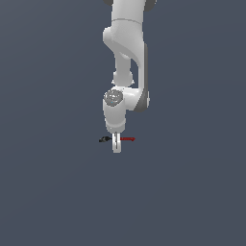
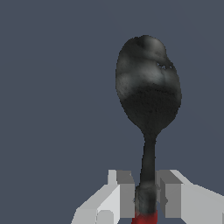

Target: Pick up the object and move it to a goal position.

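The object is a thin tool with a red shaft point(image 1: 128, 139) and a black knobby end point(image 1: 104, 139). It lies crosswise under the white arm in the exterior view. My gripper point(image 1: 116, 143) points straight down onto its middle, black end toward the exterior view's left, red shaft toward the right. In the wrist view the object point(image 2: 148, 92) shows a big black spoon-like head and a thin neck running down between my grey finger pads point(image 2: 127, 197). Both pads press against the neck where the black meets the red. The gripper point(image 2: 146, 200) is shut on it.
A plain dark grey surface point(image 1: 53, 192) fills both views, with no other objects, containers or edges visible. The white arm point(image 1: 126, 53) rises straight above the gripper and leaves the picture at its upper edge.
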